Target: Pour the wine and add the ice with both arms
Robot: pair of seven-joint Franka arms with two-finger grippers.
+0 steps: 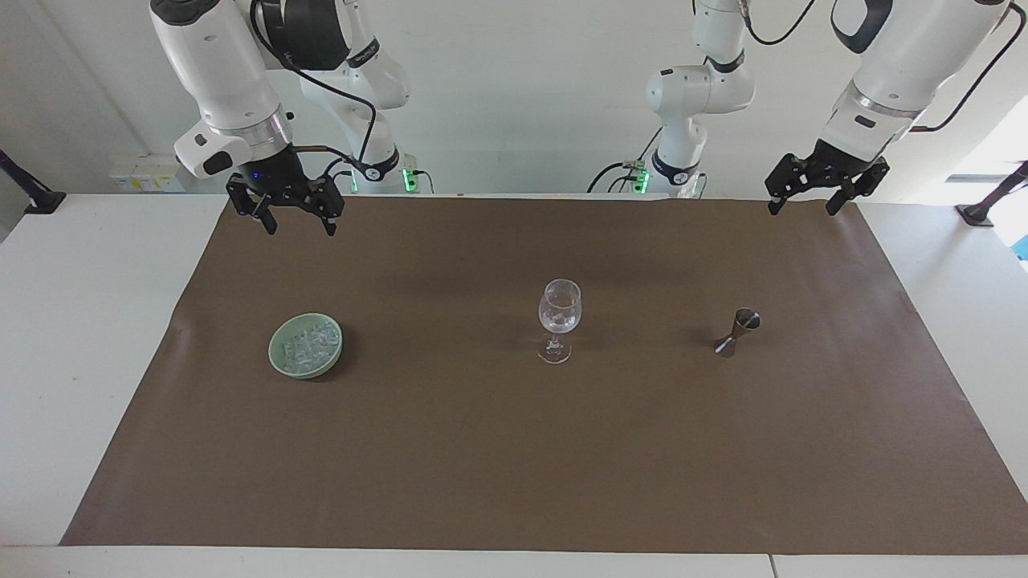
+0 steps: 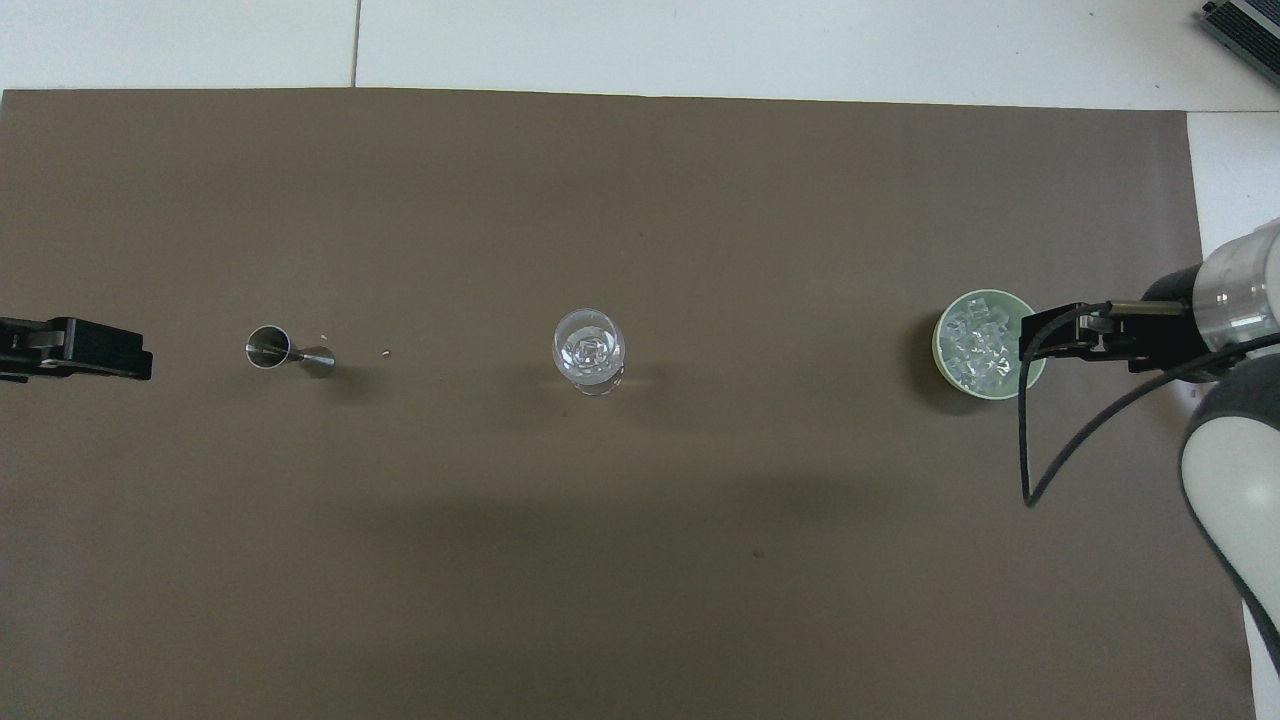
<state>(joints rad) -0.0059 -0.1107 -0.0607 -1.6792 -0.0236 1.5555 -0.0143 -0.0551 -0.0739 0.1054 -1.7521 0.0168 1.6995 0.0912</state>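
Readable text: none on the arms, glass, bowl, jigger or brown mat.
Labels, brands, numbers, signs: none can be read.

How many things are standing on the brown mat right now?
3: a green bowl of ice toward the right arm's end, a wine glass in the middle, a metal jigger toward the left arm's end.
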